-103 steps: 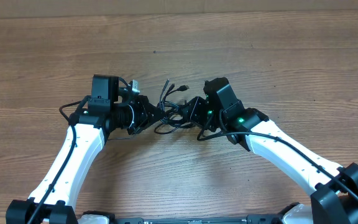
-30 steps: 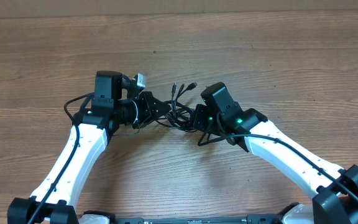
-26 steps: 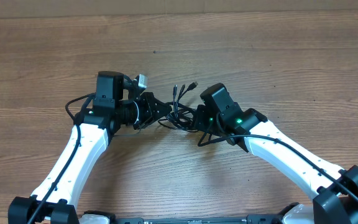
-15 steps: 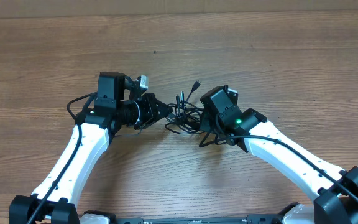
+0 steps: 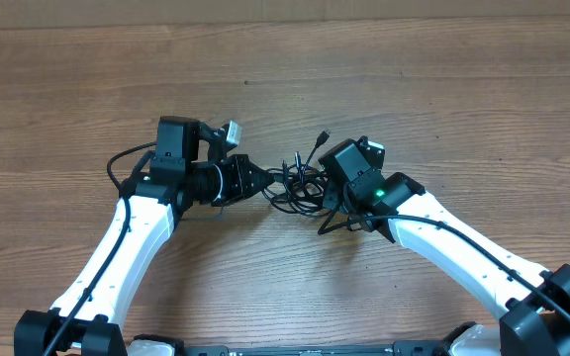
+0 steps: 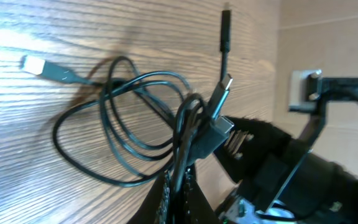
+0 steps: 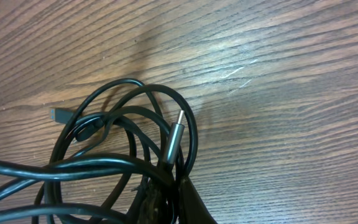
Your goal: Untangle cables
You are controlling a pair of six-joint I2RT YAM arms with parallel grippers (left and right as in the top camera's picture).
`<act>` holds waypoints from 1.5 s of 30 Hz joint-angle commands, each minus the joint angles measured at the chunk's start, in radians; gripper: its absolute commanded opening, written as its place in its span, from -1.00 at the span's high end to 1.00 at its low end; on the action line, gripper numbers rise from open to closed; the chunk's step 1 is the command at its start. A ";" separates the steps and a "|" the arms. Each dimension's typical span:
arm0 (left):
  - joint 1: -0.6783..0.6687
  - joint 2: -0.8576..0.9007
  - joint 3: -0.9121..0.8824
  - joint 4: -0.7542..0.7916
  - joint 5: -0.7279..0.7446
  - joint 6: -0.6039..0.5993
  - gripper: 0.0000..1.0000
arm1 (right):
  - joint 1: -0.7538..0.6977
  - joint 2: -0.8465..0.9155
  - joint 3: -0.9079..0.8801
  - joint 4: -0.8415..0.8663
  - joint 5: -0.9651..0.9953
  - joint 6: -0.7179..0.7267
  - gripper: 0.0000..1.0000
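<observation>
The cables point(image 5: 296, 184) are a small knotted bundle of thin black wires held between my two grippers over the wooden table. My left gripper point(image 5: 262, 181) comes in from the left and is shut on strands of the bundle. In the left wrist view the cables point(image 6: 129, 124) loop out from the left gripper point(image 6: 178, 194), and plug ends stick up point(image 6: 225, 28). My right gripper point(image 5: 318, 188) is shut on the bundle's right side. In the right wrist view the cables point(image 7: 120, 146) coil round a silver plug point(image 7: 174, 140) just above the right gripper point(image 7: 169, 198).
The wooden table point(image 5: 443, 109) stretches around both arms. A thicker black arm cable point(image 5: 127, 163) loops beside the left wrist. The right arm's wrist point(image 6: 291, 165) fills the lower right of the left wrist view.
The bundle has shifted to the right and turned, so its plug ends point further right. The right wrist has rotated and drawn back slightly. The left gripper has followed to the right.
</observation>
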 commanded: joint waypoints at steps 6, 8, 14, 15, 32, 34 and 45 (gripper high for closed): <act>0.028 -0.018 0.009 -0.103 -0.327 0.162 0.91 | -0.034 0.006 -0.025 -0.053 0.195 0.014 0.92; 0.028 -0.018 0.009 -0.104 -0.335 0.188 0.92 | -0.034 0.006 -0.025 -0.068 0.215 0.014 0.92; 0.028 -0.018 0.009 -0.102 -0.397 0.214 0.92 | -0.034 0.006 -0.025 -0.107 0.263 0.015 0.92; 0.028 -0.018 0.009 -0.102 -0.406 0.214 0.91 | -0.034 0.006 -0.025 -0.110 0.269 0.014 0.92; 0.028 -0.018 0.009 -0.101 -0.450 0.386 0.91 | -0.034 0.006 -0.025 -0.188 0.377 0.015 0.89; 0.028 -0.018 0.009 -0.101 -0.470 0.394 0.91 | -0.034 0.006 -0.025 -0.200 0.386 0.015 0.89; 0.028 -0.018 0.009 -0.100 -0.513 0.408 0.91 | -0.034 0.006 -0.025 -0.230 0.425 0.015 0.80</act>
